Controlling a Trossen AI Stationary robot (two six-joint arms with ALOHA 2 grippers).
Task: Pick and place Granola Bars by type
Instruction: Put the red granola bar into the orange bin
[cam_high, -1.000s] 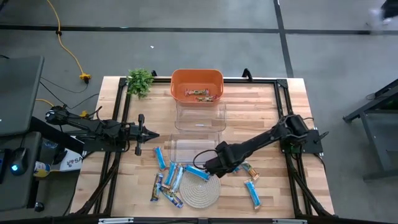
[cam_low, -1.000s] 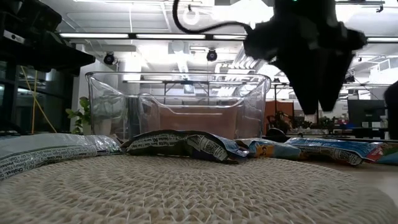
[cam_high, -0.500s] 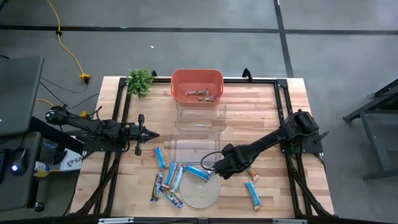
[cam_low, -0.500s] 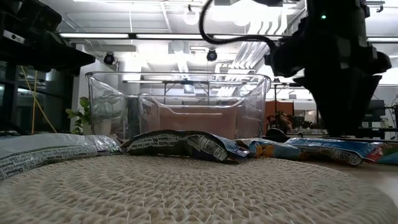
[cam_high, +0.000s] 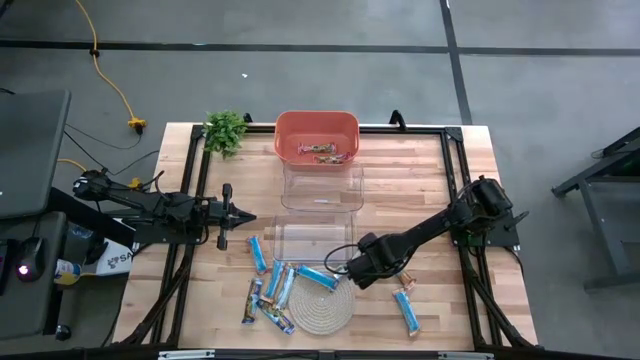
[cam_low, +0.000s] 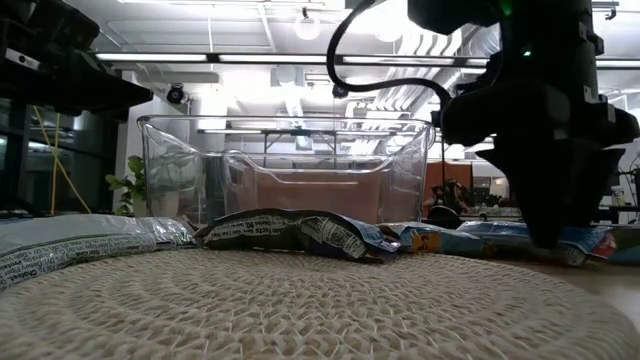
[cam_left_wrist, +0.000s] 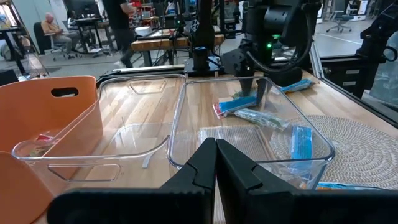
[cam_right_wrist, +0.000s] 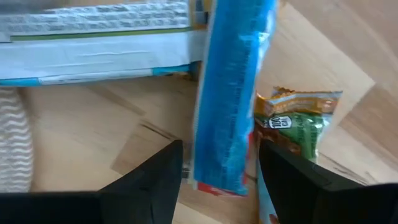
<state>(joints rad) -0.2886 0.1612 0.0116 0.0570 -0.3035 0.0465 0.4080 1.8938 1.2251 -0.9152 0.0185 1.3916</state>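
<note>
Just off the coaster, the right claw hangs half open and empty, its fingers straddling a blue granola bar whose long axis runs straight ahead between them.

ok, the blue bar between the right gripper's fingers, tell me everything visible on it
The blue bar is a flat, shiny foil-wrapped granola bar with a reddish strip at one end. It lies flat on the wooden table, between the open fingers of the right gripper, not yet gripped. A light blue-and-white bar crosses its far end; a green-and-orange bar lies against its side.
</note>
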